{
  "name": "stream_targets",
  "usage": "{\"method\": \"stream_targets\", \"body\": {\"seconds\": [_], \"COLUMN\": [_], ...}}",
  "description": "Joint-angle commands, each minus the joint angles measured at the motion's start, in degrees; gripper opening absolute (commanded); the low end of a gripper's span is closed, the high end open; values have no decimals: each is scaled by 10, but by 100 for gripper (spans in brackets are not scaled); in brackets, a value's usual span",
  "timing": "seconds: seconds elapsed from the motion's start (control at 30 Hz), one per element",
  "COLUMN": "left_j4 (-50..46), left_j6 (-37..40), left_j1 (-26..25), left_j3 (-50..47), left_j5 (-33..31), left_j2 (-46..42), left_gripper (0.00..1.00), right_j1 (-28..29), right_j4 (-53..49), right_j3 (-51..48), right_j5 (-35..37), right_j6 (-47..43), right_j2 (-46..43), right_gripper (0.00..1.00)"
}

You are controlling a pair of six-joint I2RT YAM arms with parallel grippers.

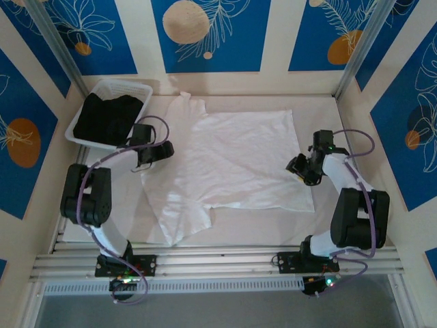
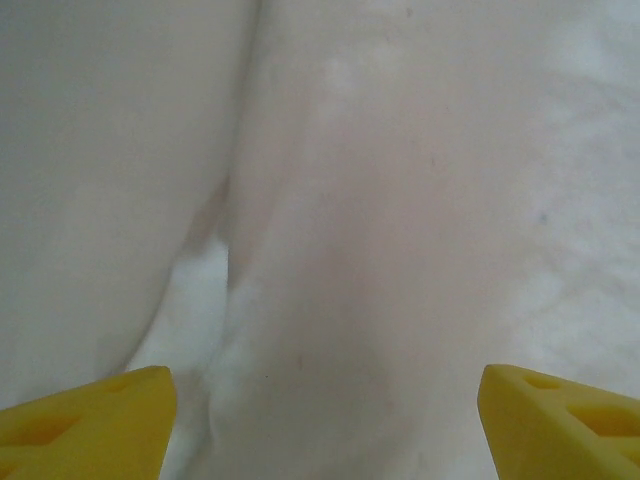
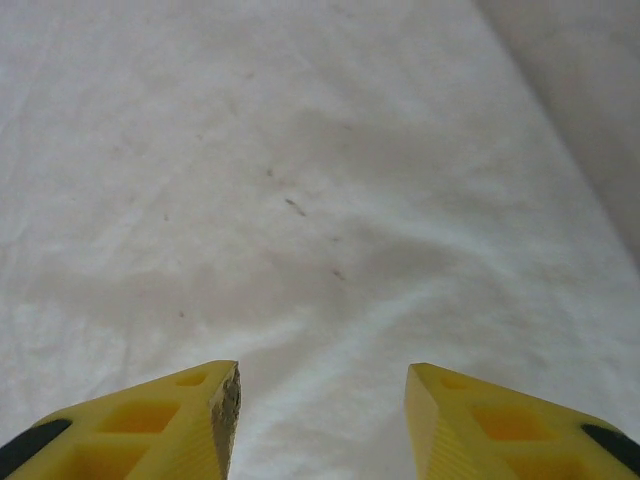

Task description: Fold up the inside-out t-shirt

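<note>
Sitting at the far left of the table [image 1: 273, 229], a white basket [image 1: 109, 83] holds a black garment [image 1: 108, 116]. Just right of the basket, the left gripper [image 1: 145, 164] is low over the left edge of the t-shirt [image 1: 232, 160]. In the left wrist view, the left gripper [image 2: 325, 420] has its jaws wide apart. Its yellow fingertips [image 2: 90, 420] sit at the two lower corners of that view, with nothing between them. Below them lies white cloth [image 2: 400, 200] with a soft crease running from far to near. Whether the tips touch it cannot be told.

The t-shirt is spread across the middle of the table, mostly flat. A sleeve or flap points toward the far left, and a rumpled, overlapping part lies at the near left corner. Its right part forms a broad, roughly square panel.

At the right edge of that panel is the right gripper [image 1: 298, 167], pointing left toward the cloth. In the right wrist view, the right gripper [image 3: 320, 420] has its jaws parted. Its yellow fingers [image 3: 150, 425] are clamped on nothing. They hover above the shirt's fabric [image 3: 300, 150], which carries a few small dark specks and shallow wrinkles. A greyer strip shows at the upper right corner of that view, past the fabric's edge.
</note>
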Motion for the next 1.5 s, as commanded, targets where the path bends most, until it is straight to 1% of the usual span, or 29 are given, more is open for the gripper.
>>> {"method": "stream_targets", "body": {"seconds": [0.0, 0.07, 0.13, 0.23, 0.3, 0.37, 0.5, 0.6, 0.73, 0.87, 1.03, 1.13, 1.2, 1.3, 1.43, 1.47], "left_j4": [-18, -28, -29, -38, -39, -34, -30, -28, -20, -20, -49, -86, -126, -186, -261, -283], "left_j6": [1, -10, -18, -26, -31, -37, -35, -28, -29, -27, -28, -34, -38, -59, -108, -121], "left_j1": [0, -10, -31, -64, -84, -95, -97, -97, -98, -102, -110, -125, -144, -178, -225, -237], "left_j3": [-46, -60, -70, -84, -99, -117, -126, -120, -118, -123, -132, -149, -162, -183, -213, -220], "left_j5": [29, 40, 50, 51, 47, 41, 43, 49, 61, 59, 59, 46, 23, -5, -31, -39], "left_j2": [-86, -121, -149, -183, -208, -226, -234, -226, -216, -215, -224, -243, -264, -296, -334, -341], "left_gripper": [79, 79, 79, 79, 79, 79, 79, 79, 79, 79, 79, 77, 77, 75, 69, 66], "right_j1": [-24, -31, -34, -38, -40, -40, -41, -47, -64, -76, -82, -83, -86, -85, -82, -82], "right_j4": [-55, -66, -84, -107, -120, -133, -142, -141, -130, -115, -89, -79, -73, -63, -39, -32], "right_j3": [-35, -54, -60, -80, -98, -107, -104, -97, -94, -81, -79, -82, -85, -89, -107, -112], "right_j5": [25, 15, 23, 47, 50, 57, 116, 141, 148, 150, 110, 95, 89, 80, 53, 44], "right_j6": [9, 22, 36, 62, 91, 117, 138, 140, 131, 105, 85, 73, 63, 50, 43, 42], "right_j2": [-48, -65, -69, -74, -73, -69, -52, -26, 2, 31, 53, 49, 39, 16, -31, -41], "right_gripper": [51, 52, 52, 52, 52, 52, 52, 52, 52, 50, 40, 27, 19, 12, 5, 4]}}
